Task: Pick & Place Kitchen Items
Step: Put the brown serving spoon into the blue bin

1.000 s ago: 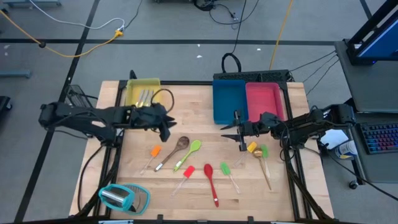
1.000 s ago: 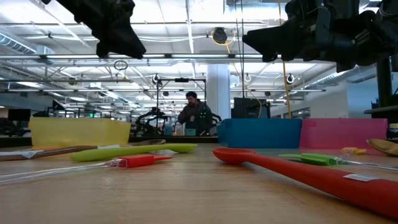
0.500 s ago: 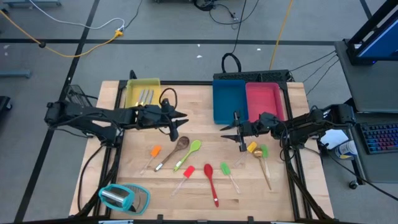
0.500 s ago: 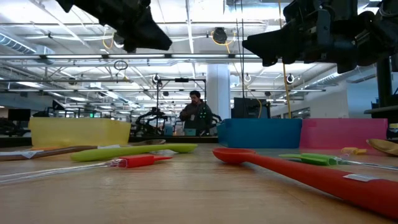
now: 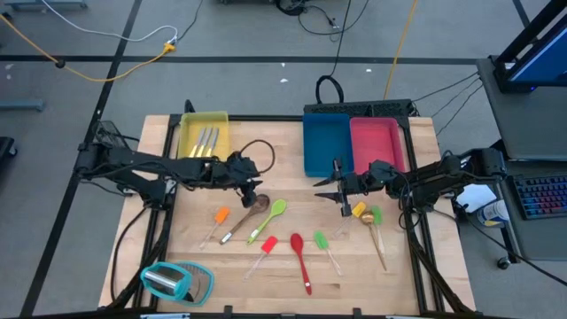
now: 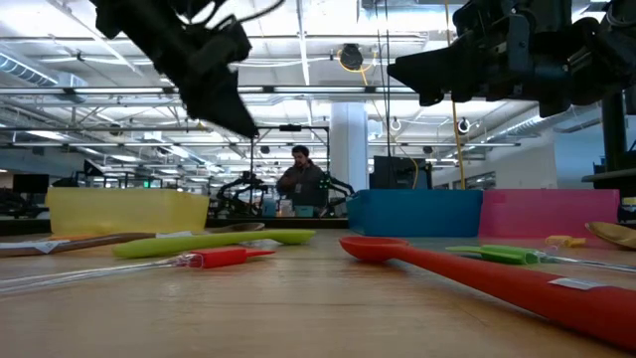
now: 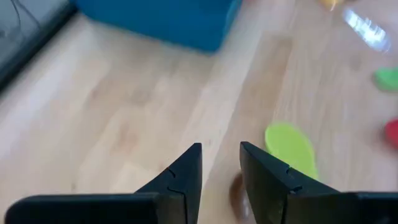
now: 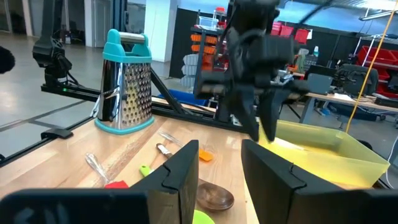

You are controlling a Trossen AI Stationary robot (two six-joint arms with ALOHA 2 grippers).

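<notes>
A: Utensils lie loose across the middle of the wooden table; silver cutlery sits in the yellow tray.

B: Left gripper?

A: It hovers over the brown wooden spoon, fingers a narrow gap apart, holding nothing.

B: Right gripper?

A: It waits beside the blue tray, fingers slightly parted, empty.
</notes>
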